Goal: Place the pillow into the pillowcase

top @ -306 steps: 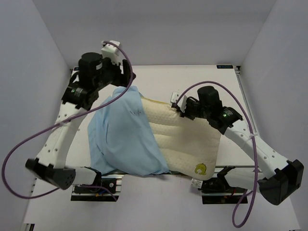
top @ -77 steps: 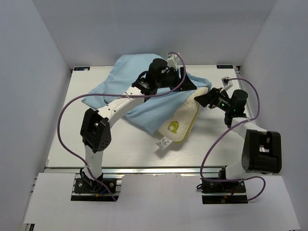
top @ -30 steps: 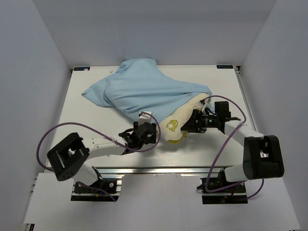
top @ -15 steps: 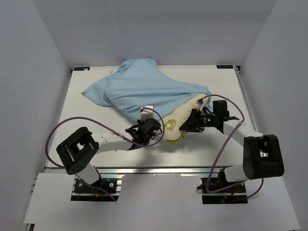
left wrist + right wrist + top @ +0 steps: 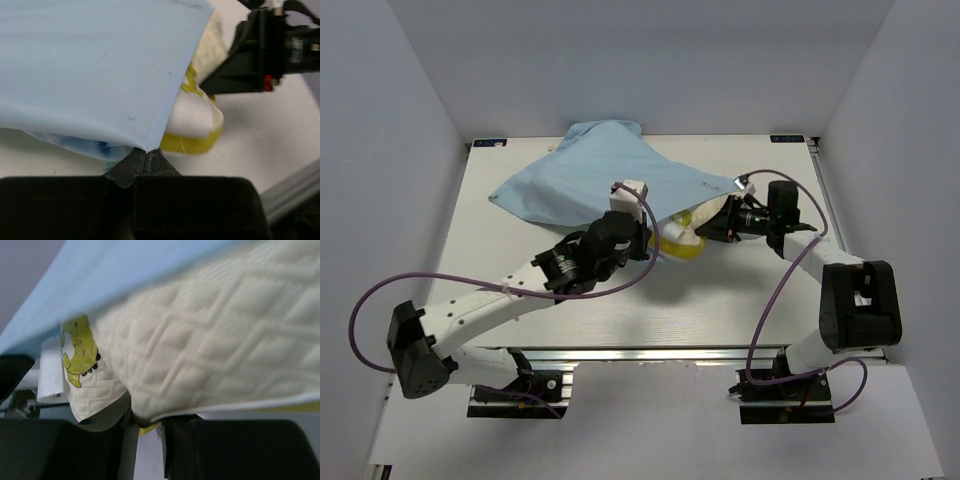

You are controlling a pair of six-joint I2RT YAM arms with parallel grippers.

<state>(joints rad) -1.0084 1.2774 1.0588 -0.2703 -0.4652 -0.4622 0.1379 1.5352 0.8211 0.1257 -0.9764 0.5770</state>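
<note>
One pillow (image 5: pixel 682 240), one pillowcase (image 5: pixel 590 175): left jaws pinch the pillowcase, right jaws clamp the pillow.

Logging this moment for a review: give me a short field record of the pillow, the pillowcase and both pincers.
pillow: cream, mostly covered by pillowcase; one yellow-rimmed corner sticks out
pillowcase: light blue, draped over pillow on table
left pincer: shut on pillowcase edge
right pincer: closed on pillow's edge
task: not finished
</note>
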